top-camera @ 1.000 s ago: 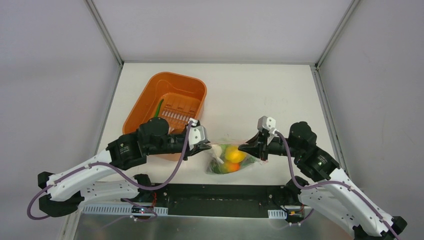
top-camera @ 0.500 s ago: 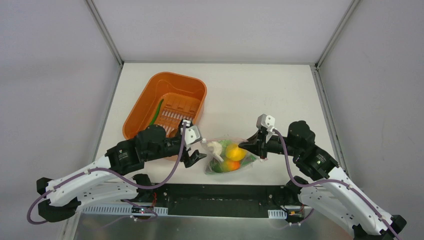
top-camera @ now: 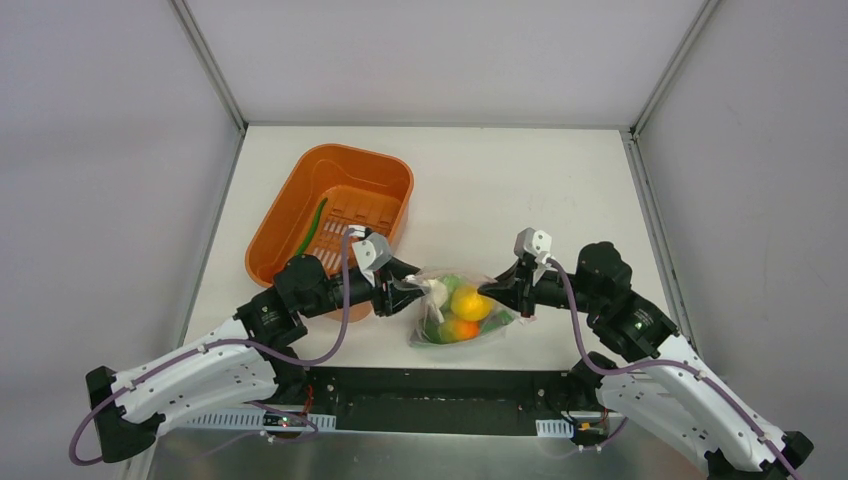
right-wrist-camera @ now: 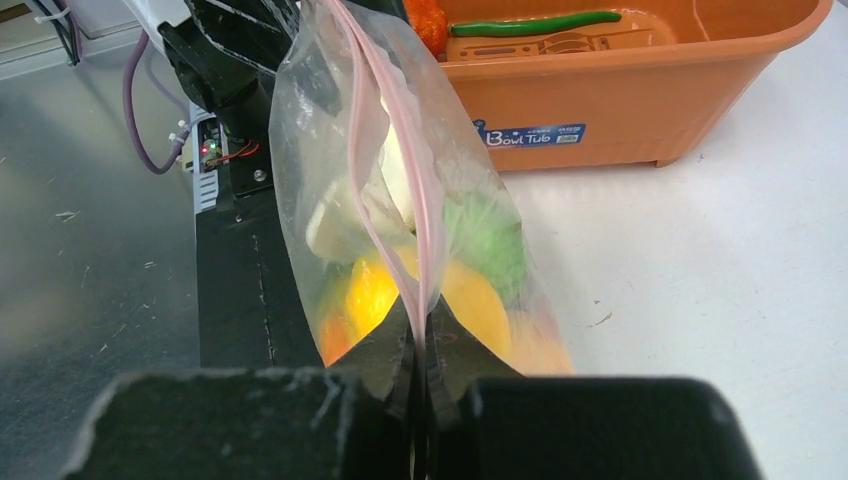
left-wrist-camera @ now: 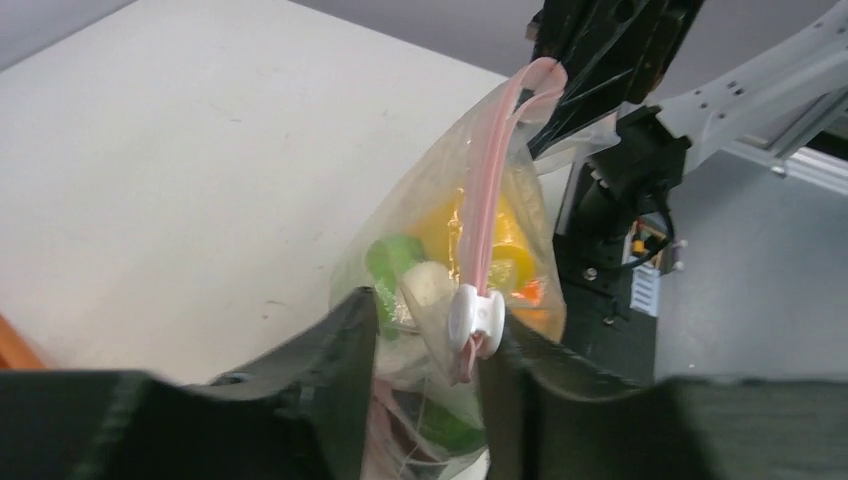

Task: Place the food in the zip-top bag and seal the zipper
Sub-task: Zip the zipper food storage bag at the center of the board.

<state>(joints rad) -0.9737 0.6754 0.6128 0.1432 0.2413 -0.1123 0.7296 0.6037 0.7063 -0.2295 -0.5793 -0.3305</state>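
The zip-top bag (top-camera: pixel 455 312) hangs stretched between my two grippers just above the table's near edge. Through its clear plastic show pieces of food: a yellow fruit (top-camera: pixel 468 303), an orange one (top-camera: pixel 462 330), something green (right-wrist-camera: pixel 485 240) and a white piece (left-wrist-camera: pixel 430 285). My right gripper (right-wrist-camera: pixel 420 335) is shut on the pink zipper (right-wrist-camera: pixel 400 150) at the bag's right end. The left gripper (left-wrist-camera: pixel 430 315) is open around the bag's left end, with the white slider (left-wrist-camera: pixel 475 315) against one finger. A long green pod (top-camera: pixel 312 228) lies in the orange basket.
The orange basket (top-camera: pixel 300 190) stands at the left behind my left arm, close to the bag. The black base strip (top-camera: pixel 430 385) and metal ledge run along the near edge, directly below the bag.
My left gripper let go of the bag's left end, dropped back open, then came up again around the slider end with its jaws closing. The right gripper has held still, shut on the zipper.
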